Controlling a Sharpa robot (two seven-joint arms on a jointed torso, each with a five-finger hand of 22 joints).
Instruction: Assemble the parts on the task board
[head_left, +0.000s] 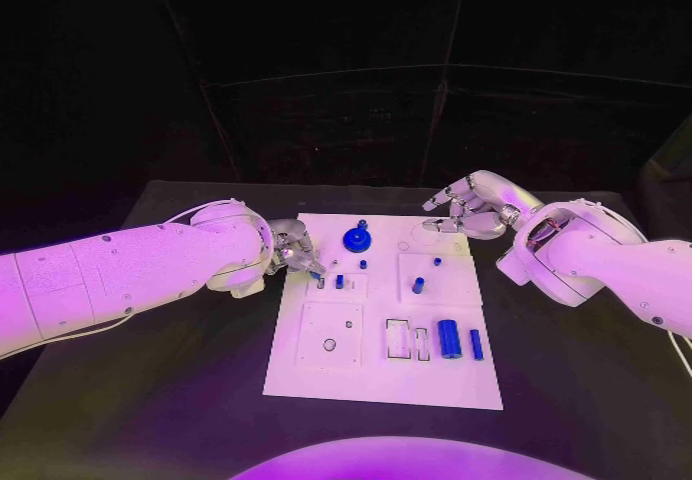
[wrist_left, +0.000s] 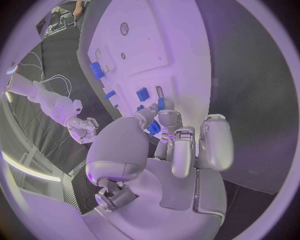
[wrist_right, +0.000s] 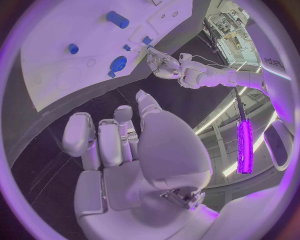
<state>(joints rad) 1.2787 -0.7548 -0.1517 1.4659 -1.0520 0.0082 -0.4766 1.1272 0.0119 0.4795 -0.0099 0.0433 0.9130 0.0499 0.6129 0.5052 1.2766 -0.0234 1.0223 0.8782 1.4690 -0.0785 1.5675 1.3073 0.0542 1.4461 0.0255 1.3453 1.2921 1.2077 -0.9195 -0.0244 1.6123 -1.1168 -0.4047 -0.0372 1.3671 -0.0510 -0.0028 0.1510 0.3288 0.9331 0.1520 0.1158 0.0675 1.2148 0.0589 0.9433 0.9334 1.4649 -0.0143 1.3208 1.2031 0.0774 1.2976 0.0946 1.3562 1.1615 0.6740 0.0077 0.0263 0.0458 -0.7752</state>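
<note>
The white task board (head_left: 378, 375) lies mid-table. My left hand (head_left: 296, 250) hovers at its far left edge, and thumb and finger pinch a small blue part (wrist_left: 154, 128) just above the board. A blue round knob (head_left: 356, 238) stands near the far edge, with a small blue peg (head_left: 362, 264) behind it. Another blue piece (head_left: 417, 285) stands on the right plate. A blue cylinder (head_left: 450, 340) and a blue bar (head_left: 476, 344) lie at the right. My right hand (head_left: 469, 205) hangs off the far right corner, fingers loosely bent and holding nothing.
The board carries rectangular slots (head_left: 397, 338) and a raised square plate (head_left: 330, 337) with a round hole. Black table (head_left: 577, 380) surrounds the board on all sides. The right wrist view shows the left hand (wrist_right: 164, 64) across the board (wrist_right: 56, 80).
</note>
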